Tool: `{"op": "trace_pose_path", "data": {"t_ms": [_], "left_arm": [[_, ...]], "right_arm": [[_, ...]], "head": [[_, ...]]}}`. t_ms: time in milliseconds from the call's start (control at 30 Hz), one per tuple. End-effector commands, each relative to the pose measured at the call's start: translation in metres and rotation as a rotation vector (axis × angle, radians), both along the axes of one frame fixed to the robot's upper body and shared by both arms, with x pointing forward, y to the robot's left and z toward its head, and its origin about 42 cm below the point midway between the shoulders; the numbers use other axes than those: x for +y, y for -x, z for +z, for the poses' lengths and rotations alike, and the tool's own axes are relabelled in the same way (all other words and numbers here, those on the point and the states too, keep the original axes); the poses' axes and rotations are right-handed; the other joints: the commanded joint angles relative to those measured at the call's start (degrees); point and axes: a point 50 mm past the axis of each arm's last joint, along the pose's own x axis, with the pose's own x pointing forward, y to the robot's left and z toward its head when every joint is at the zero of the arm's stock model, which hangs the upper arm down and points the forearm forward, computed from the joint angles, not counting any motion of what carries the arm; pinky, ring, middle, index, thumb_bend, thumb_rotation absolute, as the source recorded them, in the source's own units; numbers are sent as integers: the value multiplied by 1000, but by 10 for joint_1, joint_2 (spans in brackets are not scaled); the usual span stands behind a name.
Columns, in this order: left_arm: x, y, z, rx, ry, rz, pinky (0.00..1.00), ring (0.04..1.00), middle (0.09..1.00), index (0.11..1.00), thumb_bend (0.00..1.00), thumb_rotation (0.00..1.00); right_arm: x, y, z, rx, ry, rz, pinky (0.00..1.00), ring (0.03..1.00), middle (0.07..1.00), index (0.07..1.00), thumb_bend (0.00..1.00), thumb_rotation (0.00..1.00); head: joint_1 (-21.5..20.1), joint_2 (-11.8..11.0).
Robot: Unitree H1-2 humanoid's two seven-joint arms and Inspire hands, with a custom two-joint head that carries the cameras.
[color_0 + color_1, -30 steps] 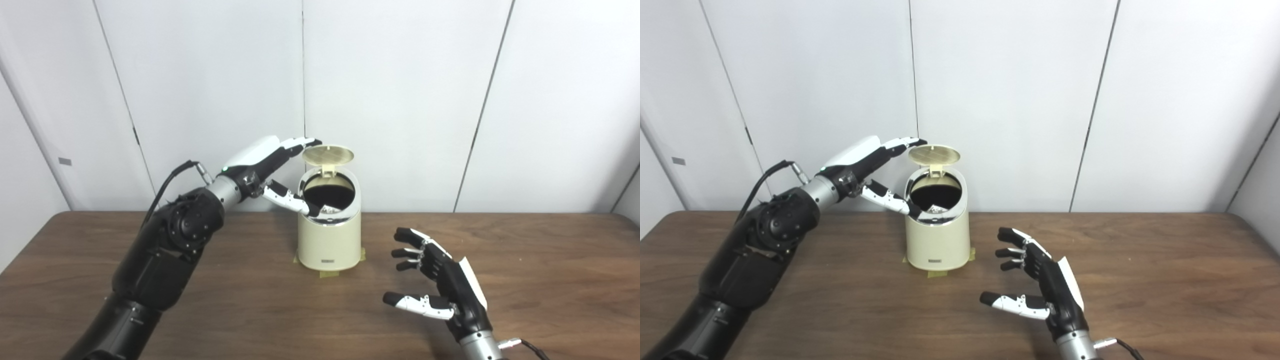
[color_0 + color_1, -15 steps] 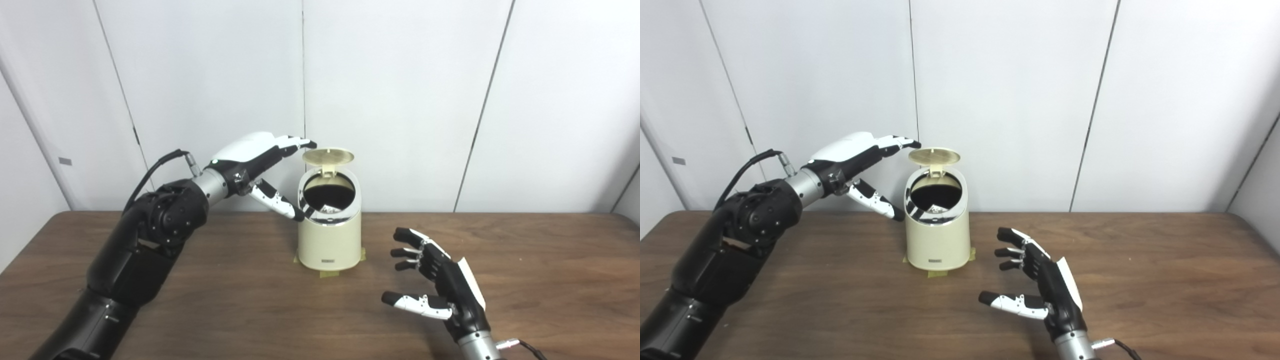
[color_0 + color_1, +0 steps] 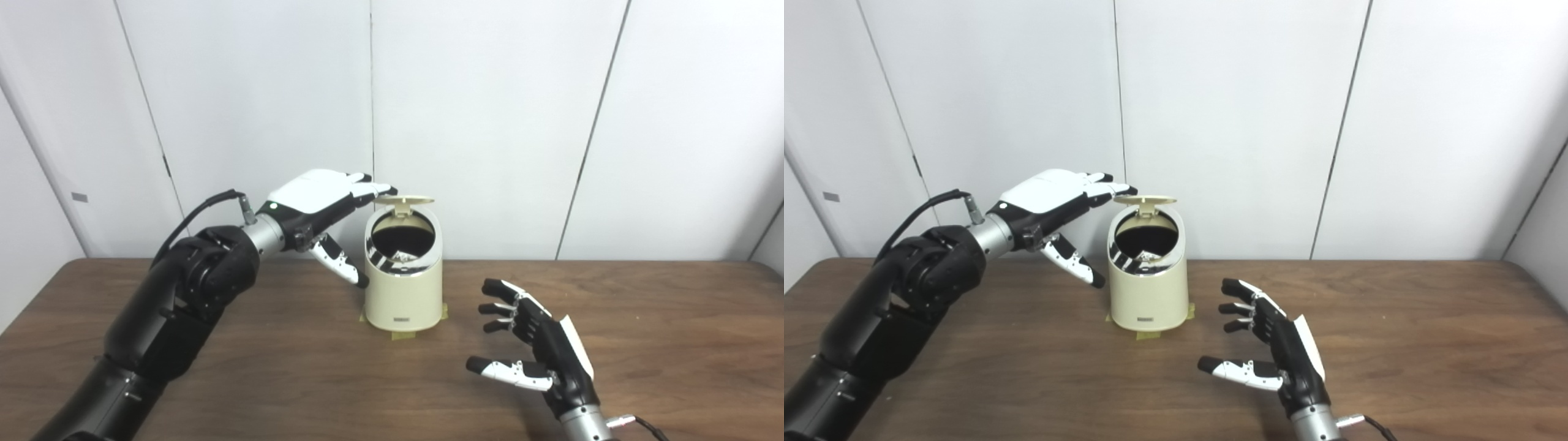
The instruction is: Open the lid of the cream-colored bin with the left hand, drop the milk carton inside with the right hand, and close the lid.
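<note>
Lid (image 3: 401,199), cream-colored bin: raised on its rear hinge, lying nearly level above the mouth, seen almost edge-on.

Left hand (image 3: 318,196): fingertips (image 3: 383,188) are resting on, or just above, the lid's left edge; exact contact cannot be told. Fingers are lying extended and close together, palm facing down, holding nothing. The thumb (image 3: 340,268) is hanging apart from them, pointing down toward the bin's left wall, apparently clear of it.

Governing relation: the lid is lying directly beyond the left fingertips, to their right and level with them. Its hinge is sitting at the far rim, so the free edge is facing the robot. Judged: closing calls for the fingertips to be pressing down and forward over the lid's top, swinging the free edge toward the near rim.

Cream-colored bin (image 3: 403,294): standing upright below and to the right of the left fingers, on a taped mark (image 3: 404,334) on the table (image 3: 245,380). Mouth is standing open, ringed by a chrome rim (image 3: 376,260).

Milk carton (image 3: 401,254): a pale corner is showing inside the dark opening, below the lid; taken to be the carton, already dropped in. Little of it is visible.

Right hand (image 3: 539,343): hovering low over the table, well apart from the bin, to its right and nearer the robot. Fingers are spread and curled, thumb pointing left, holding nothing.

Nearer hand to lid: left, by a wide margin.

Stage, judged: opening and dropping done; closing in progress, lid not yet seated.
</note>
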Motion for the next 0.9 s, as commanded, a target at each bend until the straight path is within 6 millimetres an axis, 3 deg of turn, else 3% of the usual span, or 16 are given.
{"op": "trace_pose_path", "data": {"t_ms": [0, 867], "left_arm": [[-1, 0, 23, -77, -5, -22, 1000, 1000, 945, 957, 898, 302], [-8, 11, 7, -85, -76, -61, 1000, 1000, 926, 938, 906, 344]], "right_arm": [[3, -8, 21, -82, -24, 2, 597, 727, 811, 785, 736, 235], [6, -6, 25, -72, -22, -4, 589, 724, 812, 789, 756, 274]], "head": [[-1, 1], [-5, 11]]}}
